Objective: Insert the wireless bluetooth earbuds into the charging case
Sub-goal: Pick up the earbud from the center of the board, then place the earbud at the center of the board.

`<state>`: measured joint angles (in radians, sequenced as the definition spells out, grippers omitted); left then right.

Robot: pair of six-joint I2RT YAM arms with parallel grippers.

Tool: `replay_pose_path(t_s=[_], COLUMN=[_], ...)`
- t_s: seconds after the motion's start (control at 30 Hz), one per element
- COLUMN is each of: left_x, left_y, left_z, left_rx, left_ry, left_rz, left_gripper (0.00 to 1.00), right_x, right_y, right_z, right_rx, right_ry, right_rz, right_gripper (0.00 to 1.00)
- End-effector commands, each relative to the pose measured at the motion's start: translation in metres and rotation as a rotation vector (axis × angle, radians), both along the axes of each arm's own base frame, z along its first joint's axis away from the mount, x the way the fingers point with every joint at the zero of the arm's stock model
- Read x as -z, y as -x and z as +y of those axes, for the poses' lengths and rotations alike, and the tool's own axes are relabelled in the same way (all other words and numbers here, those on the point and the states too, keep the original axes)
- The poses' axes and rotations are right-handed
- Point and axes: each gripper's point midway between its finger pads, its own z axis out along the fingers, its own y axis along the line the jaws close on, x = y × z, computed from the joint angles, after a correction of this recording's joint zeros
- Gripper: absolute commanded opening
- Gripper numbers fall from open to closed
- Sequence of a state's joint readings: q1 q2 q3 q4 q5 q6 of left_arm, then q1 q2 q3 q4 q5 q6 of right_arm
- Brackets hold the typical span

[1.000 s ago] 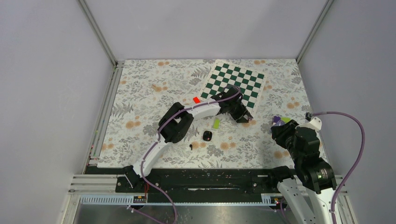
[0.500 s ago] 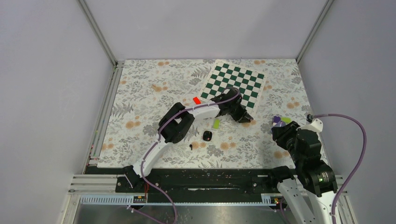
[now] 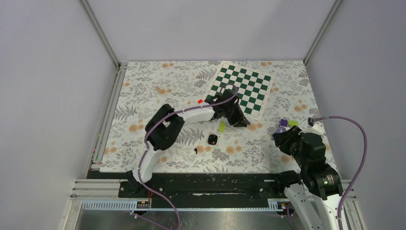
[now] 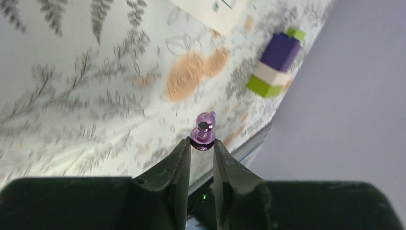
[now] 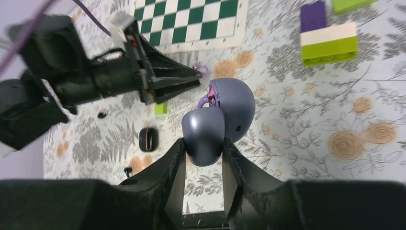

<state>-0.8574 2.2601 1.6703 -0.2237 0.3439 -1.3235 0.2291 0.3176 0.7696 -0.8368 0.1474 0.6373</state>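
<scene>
Left hand (image 4: 201, 142) barely pinches a purple earbud (image 4: 203, 132); right hand (image 5: 203, 143) clamps the open charging case (image 5: 230, 108) near the tabletop's (image 3: 143, 110) right edge. The shallow grip risks a drop.

Two charging cases (image 5: 218, 120) (image 5: 148, 139), one chessboard (image 3: 246, 86), one red block (image 3: 200, 101).
</scene>
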Motion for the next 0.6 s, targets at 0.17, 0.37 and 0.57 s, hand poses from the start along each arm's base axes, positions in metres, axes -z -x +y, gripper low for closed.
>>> replay_pose_path(t_s=[0.17, 0.37, 0.57], left_x=[-0.086, -0.082, -0.049], left_y=[0.041, 0.070, 0.060], left_z=[0.080, 0.133, 0.196], left_rx=[0.352, 0.487, 0.489], left_ry=[0.051, -0.024, -0.351], left_rz=[-0.322, -0.416, -0.430], left_gripper=[0.13, 0.14, 0.17], right_x=[0.018, 0.024, 0.043], right_y=[-0.012, -0.022, -0.026], right_z=[0.059, 0.078, 0.093], right_rx=[-0.272, -0.341, -0.379], right_ry=[-0.152, -0.224, -0.305], right_rz=[0.046, 0.019, 0.071], right_gripper=[0.00, 0.00, 0.00])
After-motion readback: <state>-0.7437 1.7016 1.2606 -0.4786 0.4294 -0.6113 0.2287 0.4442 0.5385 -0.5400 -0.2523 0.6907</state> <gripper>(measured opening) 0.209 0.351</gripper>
